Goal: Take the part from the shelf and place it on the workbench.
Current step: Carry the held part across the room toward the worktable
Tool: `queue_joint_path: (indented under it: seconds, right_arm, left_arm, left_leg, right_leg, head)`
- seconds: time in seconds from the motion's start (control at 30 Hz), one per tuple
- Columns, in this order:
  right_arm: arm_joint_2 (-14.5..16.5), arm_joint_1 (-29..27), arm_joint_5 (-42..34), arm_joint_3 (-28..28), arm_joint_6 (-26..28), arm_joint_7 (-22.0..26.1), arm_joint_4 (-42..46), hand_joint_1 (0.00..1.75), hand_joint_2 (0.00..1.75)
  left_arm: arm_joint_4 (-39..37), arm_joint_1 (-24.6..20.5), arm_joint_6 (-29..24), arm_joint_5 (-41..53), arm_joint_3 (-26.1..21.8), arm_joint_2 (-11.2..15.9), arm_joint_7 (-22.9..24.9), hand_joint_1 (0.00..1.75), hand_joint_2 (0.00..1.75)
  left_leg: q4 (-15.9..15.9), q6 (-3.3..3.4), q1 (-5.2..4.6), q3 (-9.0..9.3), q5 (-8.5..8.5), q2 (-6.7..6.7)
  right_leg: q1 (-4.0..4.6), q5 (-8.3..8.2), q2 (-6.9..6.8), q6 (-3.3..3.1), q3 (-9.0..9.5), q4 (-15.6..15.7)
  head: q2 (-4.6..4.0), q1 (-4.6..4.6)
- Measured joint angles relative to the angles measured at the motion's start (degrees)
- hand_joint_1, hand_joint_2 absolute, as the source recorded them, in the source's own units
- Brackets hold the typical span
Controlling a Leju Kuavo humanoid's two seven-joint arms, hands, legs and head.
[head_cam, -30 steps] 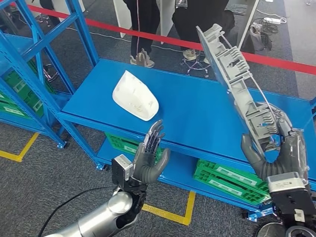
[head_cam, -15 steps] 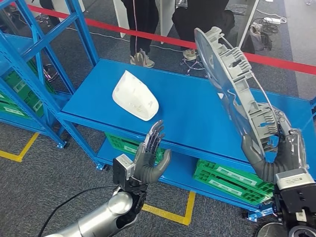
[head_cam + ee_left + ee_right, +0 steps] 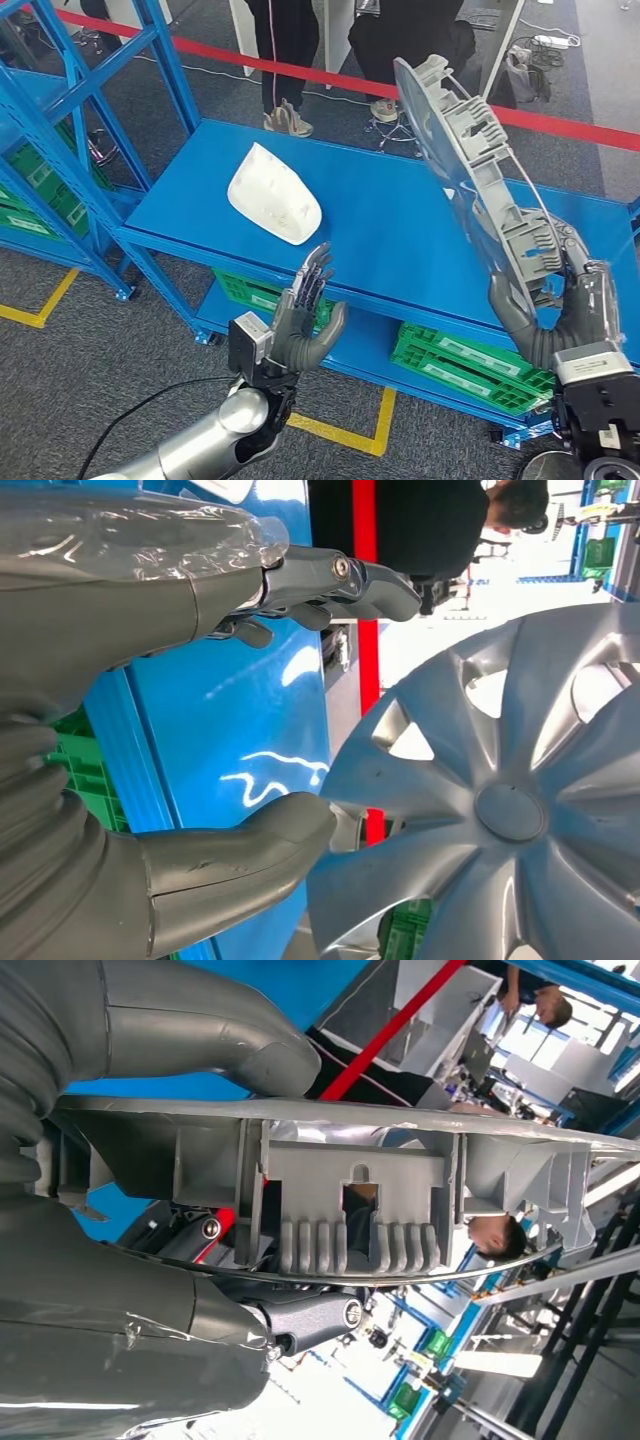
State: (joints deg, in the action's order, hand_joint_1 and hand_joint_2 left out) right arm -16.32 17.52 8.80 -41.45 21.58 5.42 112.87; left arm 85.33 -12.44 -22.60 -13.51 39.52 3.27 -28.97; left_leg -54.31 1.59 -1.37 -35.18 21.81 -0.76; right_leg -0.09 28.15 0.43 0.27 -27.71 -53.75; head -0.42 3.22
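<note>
No text, brand, number or sign can be read in any view. White labels sit on the green crates (image 3: pixel 460 362) under the blue shelf (image 3: pixel 377 235), but their print is too small to make out.

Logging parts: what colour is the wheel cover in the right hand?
Silver-grey wheel cover, clearest in the left wrist view.

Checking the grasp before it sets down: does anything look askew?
The silver wheel cover stands steeply tilted on edge, held only at its lower rim by the right hand, above the blue shelf. Nothing looks damaged.
</note>
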Motion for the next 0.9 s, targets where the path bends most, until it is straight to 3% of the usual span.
queue_joint_path:
  seconds: [0.1,0.13,0.2,0.23,0.27,0.3,0.37,0.4,0.43,0.5,0.57,0.63,0.7,0.77,0.8,0.87,0.9]
  right_arm:
    - [0.16,-0.09,0.94,0.22,-0.25,-0.36,0.01,1.75,1.75]
    - [0.19,-0.11,1.08,0.31,-0.3,-0.42,0.01,1.75,1.75]
    - [0.22,-0.14,1.19,0.38,-0.34,-0.43,0.0,1.75,1.75]
    - [0.27,-0.18,1.2,0.38,-0.4,-0.42,-0.02,1.75,1.75]
    - [0.32,-0.24,1.21,0.38,-0.53,-0.4,-0.07,1.75,1.75]
    - [0.38,-0.3,1.21,0.38,-0.73,-0.36,-0.11,1.75,1.75]
    - [0.42,-0.4,1.21,0.38,-1.3,-0.14,-0.21,1.75,1.75]
    - [0.44,-0.4,1.21,0.37,-1.57,-0.01,-0.29,1.75,1.75]
    - [0.53,-0.38,1.21,0.37,-1.78,0.13,-0.34,1.75,1.75]
    - [0.77,-0.54,1.21,0.37,-2.05,0.25,-0.48,1.75,1.75]
    - [0.93,-0.75,1.22,0.37,-2.19,0.25,-0.56,1.75,1.75]
    - [1.07,-0.8,1.31,0.37,-2.27,0.28,-0.61,1.75,1.75]
    - [1.26,-0.85,1.48,0.37,-2.31,0.4,-0.61,1.75,1.75]
    - [1.33,-0.9,1.57,0.36,-2.32,0.5,-0.61,1.75,1.75]
    - [1.33,-0.95,1.58,0.36,-2.33,0.52,-0.61,1.75,1.75]
    - [1.36,-1.03,1.59,0.36,-2.37,0.53,-0.61,1.75,1.75]
    - [1.38,-1.05,1.6,0.36,-2.39,0.55,-0.61,1.75,1.75]
  left_arm:
    - [0.2,-0.05,0.17,0.16,-0.08,-0.05,0.23,0.0,1.75]
    - [0.26,-0.1,0.23,0.19,-0.1,-0.11,0.3,0.0,1.75]
    - [0.3,-0.16,0.28,0.21,-0.11,-0.19,0.42,0.0,1.75]
    - [0.29,-0.12,0.3,0.21,-0.11,-0.2,0.47,0.0,1.75]
    - [0.28,-0.06,0.31,0.22,-0.11,-0.19,0.51,0.0,1.75]
    - [0.29,-0.03,0.3,0.23,-0.11,-0.17,0.53,0.0,1.75]
    - [0.3,-0.01,0.28,0.25,-0.11,-0.16,0.55,0.0,1.75]
    - [0.31,-0.03,0.24,0.25,-0.12,-0.15,0.57,0.0,1.75]
    - [0.32,-0.06,0.2,0.25,-0.14,-0.15,0.63,0.0,1.75]
    - [0.45,-0.11,0.1,0.3,-0.2,-0.14,0.7,0.0,1.75]
    - [0.58,0.0,-0.06,0.36,-0.28,-0.13,0.71,0.0,1.75]
    - [0.62,0.1,-0.24,0.44,-0.33,-0.05,0.71,0.0,1.75]
    - [0.65,0.1,-0.33,0.52,-0.36,-0.02,0.73,0.0,1.75]
    - [0.66,0.13,-0.37,0.52,-0.37,-0.02,0.77,0.0,1.75]
    - [0.66,0.16,-0.37,0.53,-0.37,-0.01,0.77,0.0,1.75]
    - [0.72,0.2,-0.37,0.54,-0.38,0.01,0.77,0.0,1.75]
    - [0.8,0.18,-0.37,0.55,-0.39,0.01,0.77,0.0,1.75]
  left_leg:
    - [1.71,0.57,0.54,1.25,-0.43,-0.26]
    - [2.3,0.6,0.87,1.78,-0.63,-0.39]
    - [2.58,0.62,1.12,2.14,-0.67,-0.75]
    - [2.54,0.55,1.16,2.16,-0.6,-1.06]
    - [2.47,0.42,1.23,2.18,-0.5,-1.44]
    - [2.27,0.18,1.37,2.2,-0.34,-1.95]
    - [1.33,-0.67,1.86,2.15,0.24,-3.17]
    - [0.68,-1.22,2.0,1.88,0.56,-3.8]
    - [-0.07,-1.71,2.07,1.43,0.74,-4.36]
    - [-0.63,-2.58,2.22,0.38,0.51,-5.47]
    - [-0.69,-3.27,2.59,-0.3,0.2,-6.12]
    - [-3.57,-3.58,2.52,-1.85,1.66,-3.81]
    - [-10.97,-3.51,2.31,-5.63,4.92,-0.72]
    - [-17.73,-3.15,2.17,-9.37,6.92,0.05]
    - [-18.39,-2.81,2.01,-9.88,6.52,0.13]
    - [-12.96,-1.76,1.3,-7.24,3.05,0.71]
    - [-8.7,-1.06,0.68,-5.01,1.36,1.96]
  right_leg:
    - [0.24,0.82,-0.14,0.51,0.1,-0.65]
    - [0.23,2.08,-0.15,0.69,-0.9,-2.97]
    - [-0.31,5.53,-0.15,1.18,-4.84,-10.8]
    - [-0.63,6.73,-0.16,1.47,-6.92,-14.52]
    - [-0.99,6.86,-0.16,1.78,-8.24,-16.48]
    - [-1.38,5.75,-0.15,2.13,-8.43,-16.11]
    - [-2.29,1.37,0.64,3.08,-5.83,-9.49]
    - [-2.64,-0.07,2.06,3.64,-4.26,-5.94]
    - [-2.89,-0.8,3.29,3.74,-3.15,-3.55]
    - [-2.67,-0.53,4.5,3.18,-2.81,-2.71]
    - [-2.35,-0.79,3.07,1.99,-2.93,-2.84]
    - [-2.17,-0.97,1.64,1.09,-2.75,-2.62]
    - [-1.64,-0.9,0.17,0.5,-2.66,-2.51]
    - [-0.97,-0.67,-1.48,0.04,-2.55,-2.51]
    - [-0.67,-0.5,-2.29,-0.17,-2.4,-2.51]
    - [-0.23,-0.06,-3.75,-0.5,-1.84,-2.49]
    - [-0.07,0.22,-4.38,-0.56,-1.55,-2.46]
  head:
    - [0.0,0.05]
    - [0.0,-0.09]
    - [0.0,-0.46]
    - [0.0,-0.56]
    - [0.0,-0.57]
    - [0.0,-0.56]
    - [0.0,-0.6]
    - [0.0,-0.75]
    - [0.0,-0.93]
    - [0.0,-0.95]
    - [0.0,-0.64]
    - [0.0,-0.18]
    - [0.0,0.47]
    - [0.0,0.78]
    - [0.0,0.86]
    - [0.0,0.94]
    - [0.0,0.96]
